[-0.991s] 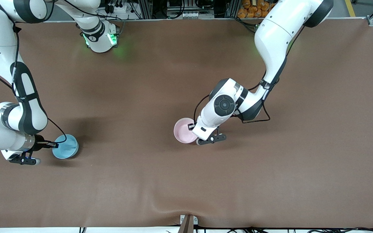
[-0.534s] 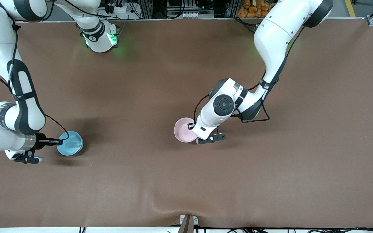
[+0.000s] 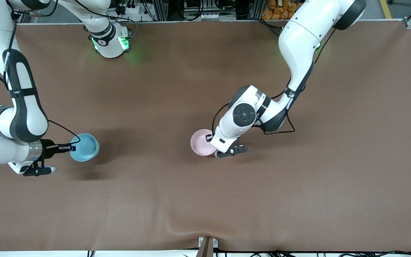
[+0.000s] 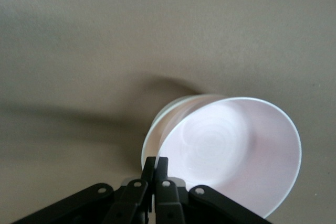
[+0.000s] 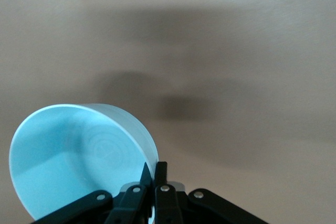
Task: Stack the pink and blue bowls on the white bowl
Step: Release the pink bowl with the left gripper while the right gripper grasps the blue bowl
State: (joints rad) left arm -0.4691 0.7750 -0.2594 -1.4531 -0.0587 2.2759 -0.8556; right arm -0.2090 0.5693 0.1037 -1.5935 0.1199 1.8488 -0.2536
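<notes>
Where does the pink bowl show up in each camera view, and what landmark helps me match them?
Front view: the pink bowl sits mid-table, pinched at its rim by the left gripper.
Left wrist view: the pink bowl sits at the lower right, tilted over a white bowl, the shut left gripper on its rim.
Right wrist view: not in it; only the blue bowl.
Shared landmark: the left gripper on the rim.

One pink bowl [image 3: 201, 142], one blue bowl [image 3: 85, 147], one white bowl [image 4: 157, 129], two arms

Blue bowl [image 3: 84, 147] tilted, lifted over table; pink bowl [image 3: 201, 142] tilted, nested in white bowl [image 4: 168, 116].
</notes>
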